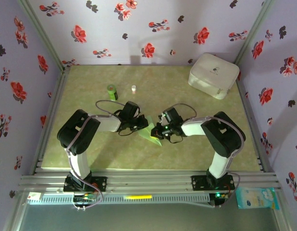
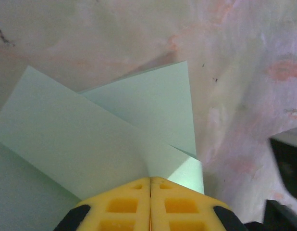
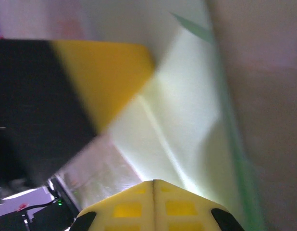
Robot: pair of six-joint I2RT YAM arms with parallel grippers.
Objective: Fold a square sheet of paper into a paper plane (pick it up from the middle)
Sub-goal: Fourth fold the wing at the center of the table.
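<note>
- Pale green paper (image 1: 151, 133), already creased into a wedge, sits mid-table in the top view; I cannot tell whether it is lifted off the table. The left gripper (image 1: 140, 126) meets it from 10 o'clock and the right gripper (image 1: 158, 131) from 3 o'clock, probably so one pins the paper while the other sets a fold. A green bottle (image 1: 112, 91) at 11 o'clock and a white case (image 1: 213, 75) at 1 o'clock stand well apart from the work.
- Left wrist view: the left gripper (image 2: 150, 180) has its yellow tips pressed together on the paper (image 2: 91, 139), whose layered flaps fan toward 12 o'clock. The pinch likely keeps the layers aligned.
- Right wrist view, blurred: the right gripper (image 3: 154, 183) looks to be pressing along the paper's crease. The other arm's yellow finger (image 3: 105, 72) is near at 10 o'clock.
</note>
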